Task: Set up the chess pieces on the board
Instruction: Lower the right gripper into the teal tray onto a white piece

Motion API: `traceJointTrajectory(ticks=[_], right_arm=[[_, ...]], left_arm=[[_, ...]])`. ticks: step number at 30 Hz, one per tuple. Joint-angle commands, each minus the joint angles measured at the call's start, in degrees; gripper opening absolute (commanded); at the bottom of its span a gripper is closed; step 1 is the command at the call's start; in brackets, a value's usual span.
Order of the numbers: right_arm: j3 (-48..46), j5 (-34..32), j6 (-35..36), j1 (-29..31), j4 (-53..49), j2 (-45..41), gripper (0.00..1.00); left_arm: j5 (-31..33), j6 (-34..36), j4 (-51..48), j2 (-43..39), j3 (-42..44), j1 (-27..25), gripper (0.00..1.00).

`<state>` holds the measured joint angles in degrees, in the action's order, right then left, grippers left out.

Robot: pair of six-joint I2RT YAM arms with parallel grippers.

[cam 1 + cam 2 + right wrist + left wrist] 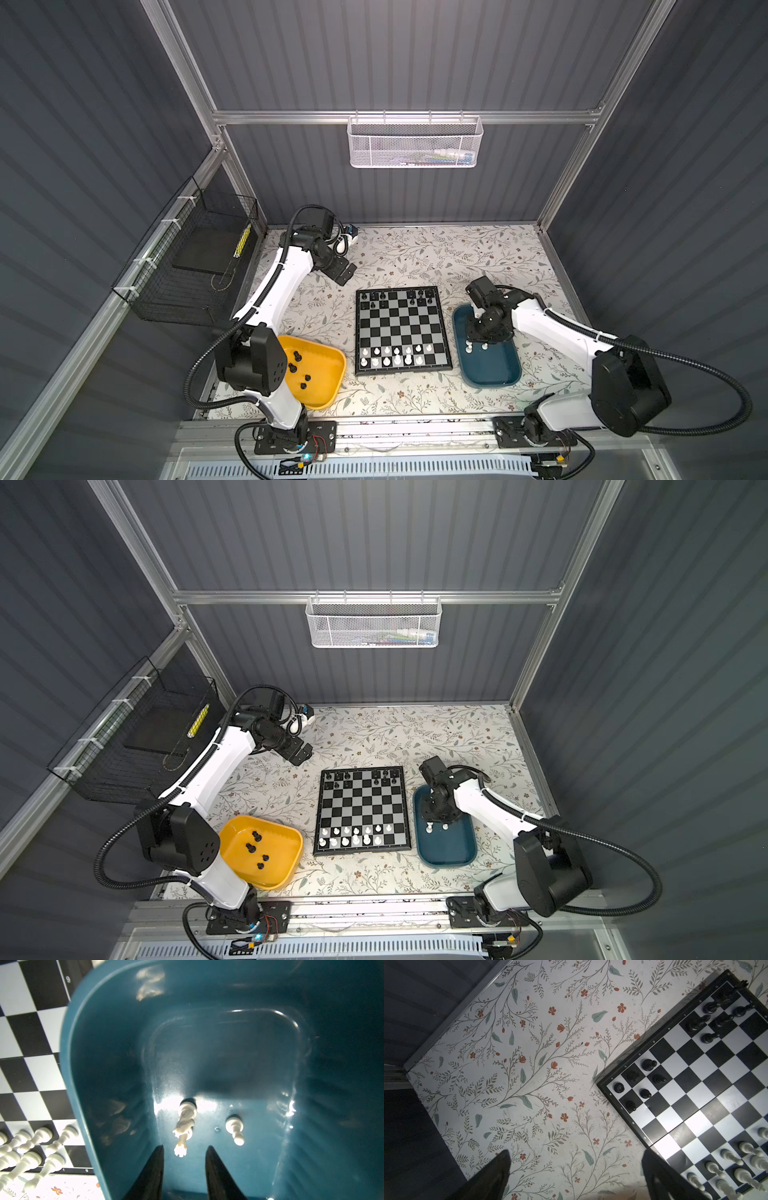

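Floral-papered desk (478,257) carries the black-and-silver checkered chessboard (402,330), its end rows only partly filled. So the right tool (185,1153) is sunk into the teal oblong tray (87,1076), its black fingers (151,1167) parted either side of the tall white plastic crowned chessman (186,1118) without pinching it, a short white pawn (233,1126) standing just outside one finger. That narrow spread, I judge, is meant to take only the crowned piece; the left tool (576,1152), spread wide and empty, hangs over bare desk beside the board's corner, well apart from four glossy black chessmen (297,356) in the yellow oblong tray (328,361).
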<state>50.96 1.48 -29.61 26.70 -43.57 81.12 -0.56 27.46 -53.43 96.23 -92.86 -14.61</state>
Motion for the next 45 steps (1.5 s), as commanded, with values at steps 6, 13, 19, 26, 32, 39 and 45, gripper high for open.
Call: traceJointTrajectory(ticks=[6,13,19,26,32,39,45], right_arm=[[-0.51,1.29,-0.5,-0.25,0.88,1.51,0.37],[-0.33,1.64,-0.46,-0.29,1.51,3.26,0.37],[-0.1,1.95,-0.1,-0.31,1.83,4.46,0.37],[-0.33,1.58,0.12,-0.31,2.27,5.56,0.37],[0.01,1.95,0.25,-0.27,3.14,6.75,0.37],[0.28,1.72,0.59,-0.31,3.49,7.56,0.36],[0.53,1.34,0.9,-0.3,3.54,8.04,0.34]], left_arm=[[-0.27,0.41,-1.5,0.1,-0.77,-0.32,0.99],[0.04,0.47,-1.12,-0.44,-0.01,-0.33,0.99],[-0.06,0.41,-1.04,-0.16,0.22,-0.33,0.99],[-0.11,0.4,-0.85,-0.07,0.66,-0.33,0.99],[-0.29,0.19,-0.88,-0.16,0.91,-0.32,1.0],[-0.23,0.22,-0.62,-0.42,1.88,-0.33,1.0],[-0.28,0.09,-0.7,0.01,1.45,-0.33,1.0]])
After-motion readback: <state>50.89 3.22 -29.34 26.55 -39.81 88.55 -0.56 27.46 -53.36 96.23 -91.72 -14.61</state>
